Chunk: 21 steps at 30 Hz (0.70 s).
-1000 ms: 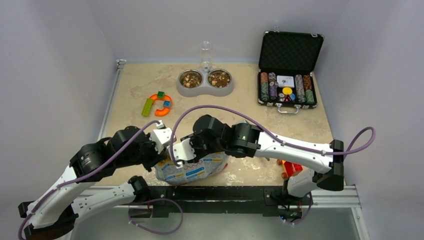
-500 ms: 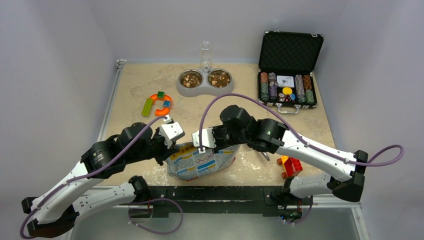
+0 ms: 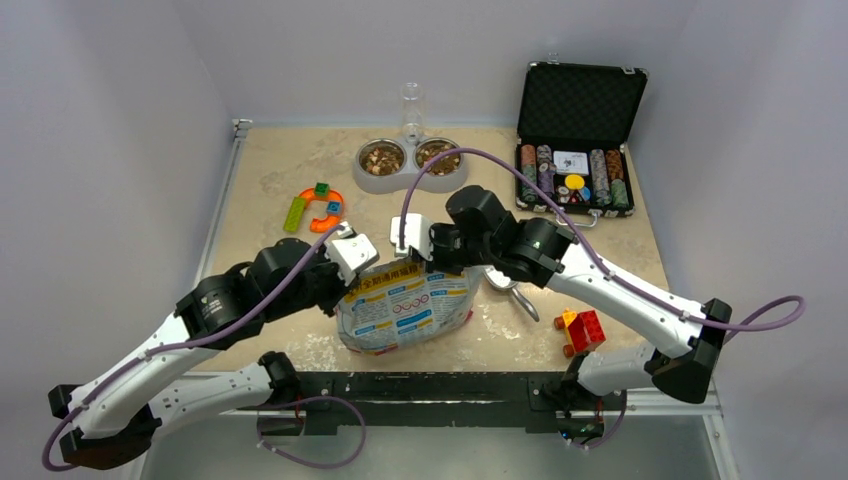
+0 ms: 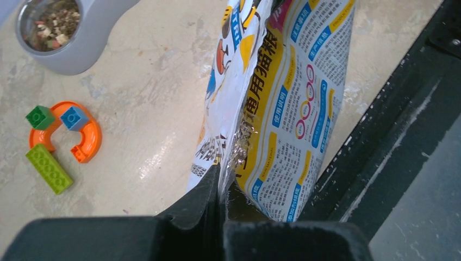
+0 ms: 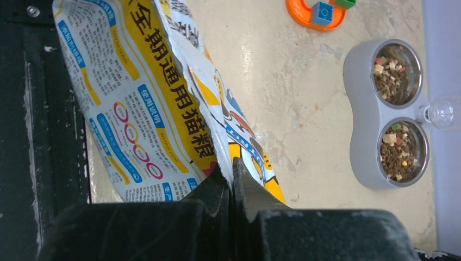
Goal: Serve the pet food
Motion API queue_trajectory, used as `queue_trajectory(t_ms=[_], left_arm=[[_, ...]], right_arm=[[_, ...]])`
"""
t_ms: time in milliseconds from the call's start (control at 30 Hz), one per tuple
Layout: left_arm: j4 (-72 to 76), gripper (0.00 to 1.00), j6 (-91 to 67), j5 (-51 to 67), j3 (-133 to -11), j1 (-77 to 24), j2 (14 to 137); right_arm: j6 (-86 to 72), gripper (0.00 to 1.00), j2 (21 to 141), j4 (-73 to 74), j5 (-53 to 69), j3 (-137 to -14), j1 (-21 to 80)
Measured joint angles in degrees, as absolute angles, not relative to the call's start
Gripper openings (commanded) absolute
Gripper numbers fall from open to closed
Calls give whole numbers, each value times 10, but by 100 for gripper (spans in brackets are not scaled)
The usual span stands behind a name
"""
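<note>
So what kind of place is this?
Probably a robot test booth, not a home: plain walls box in the table, and unrelated props share it, a double pet bowl, a poker chip case, toy bricks.

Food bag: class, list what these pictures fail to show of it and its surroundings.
- Inside of the food bag: every view; its foil walls, pinched by left pincer and right pincer, hide it.
- Metal object: top view; right arm covers part.
- Clear bottle: right wrist view; frame edge cuts it.
</note>
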<state>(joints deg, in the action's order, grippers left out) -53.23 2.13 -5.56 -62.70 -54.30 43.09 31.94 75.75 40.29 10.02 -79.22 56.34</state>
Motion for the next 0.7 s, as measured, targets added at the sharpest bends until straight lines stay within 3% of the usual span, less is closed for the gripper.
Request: queue_trajectory(t_ms=[200,700], left_arm=[[-503,0,11,-107,-618,-549,434],[-478,0,57,-99,-593,-551,401]], right_arm=[[309,0,721,344,102,-738,530],[343,0,659,336,120,-697,496]])
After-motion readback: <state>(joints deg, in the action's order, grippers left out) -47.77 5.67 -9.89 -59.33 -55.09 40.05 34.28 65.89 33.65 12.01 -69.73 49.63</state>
